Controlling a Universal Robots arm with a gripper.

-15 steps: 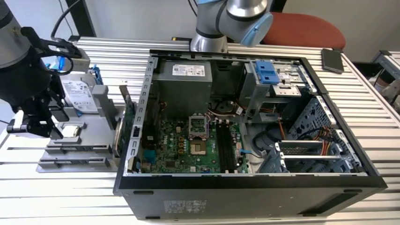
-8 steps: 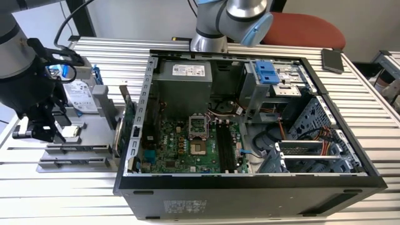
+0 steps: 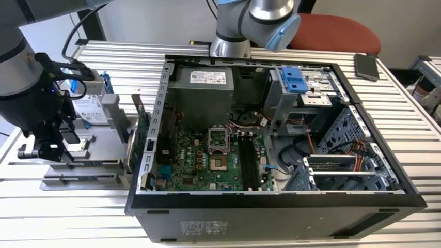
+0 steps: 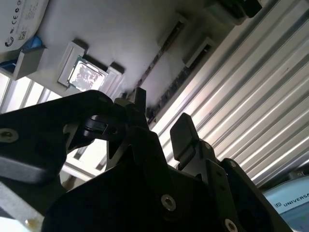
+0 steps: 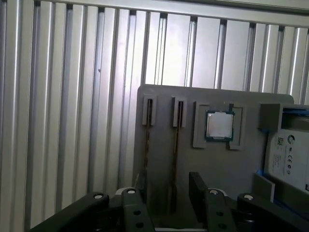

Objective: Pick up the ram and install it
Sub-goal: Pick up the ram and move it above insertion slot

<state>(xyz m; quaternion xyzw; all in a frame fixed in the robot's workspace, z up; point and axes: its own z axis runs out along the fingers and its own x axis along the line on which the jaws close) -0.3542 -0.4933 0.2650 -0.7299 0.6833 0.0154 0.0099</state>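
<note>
Black jaws of the gripper [image 5: 169,195] stand apart, holding nothing; the ram [image 5: 175,145] stands on edge in its grey tray [image 5: 222,169] between them. Pick-up is in hand, I judge: closing calls for pads [image 5: 198,186] square on its flat faces.

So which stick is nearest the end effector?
The ram beside the silver chip: it lies midway between the end effector's fingers; the other stick is off-centre.
</note>
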